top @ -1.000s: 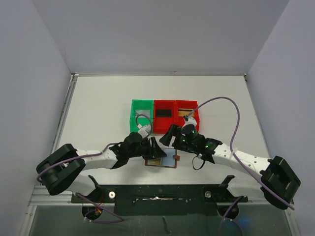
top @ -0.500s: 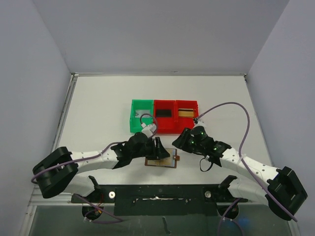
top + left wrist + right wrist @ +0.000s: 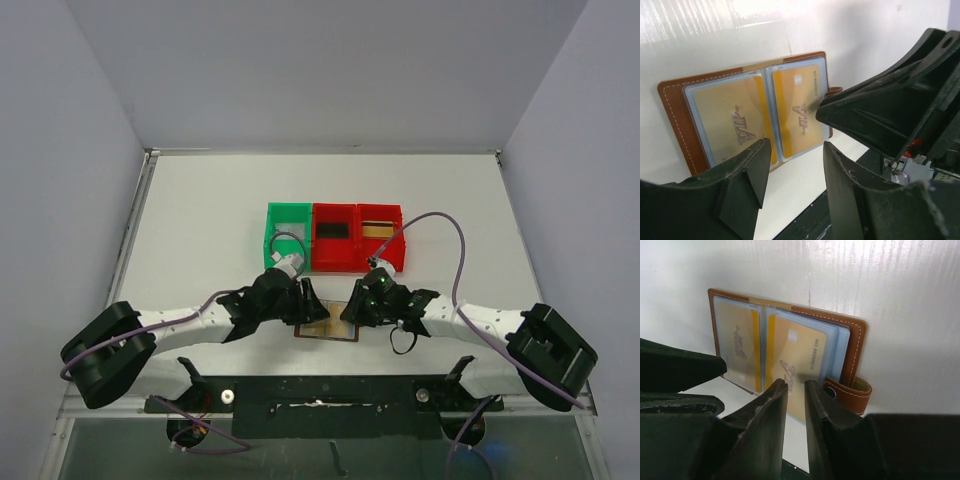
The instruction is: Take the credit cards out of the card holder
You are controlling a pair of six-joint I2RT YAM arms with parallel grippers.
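Showing tan-brown leather with white stitching on the card holder (image 3: 856, 340), carrying gold credit cards (image 3: 795, 115) with grey script and yellow stripes under pale blue-grey sleeves (image 3: 842, 347), lying on a white table (image 3: 200, 220), neighbouring one green bin (image 3: 270, 240), two red bins (image 3: 335, 264), purple cables (image 3: 432, 214).

Three open bins stand in a touching row, mid-desk from where you look down: a green bin (image 3: 288, 236) at left, a middle red bin (image 3: 334, 238), a right red bin (image 3: 380, 232). The desk (image 3: 200, 230) is white. Grey walls (image 3: 330, 70) enclose it on three sides.
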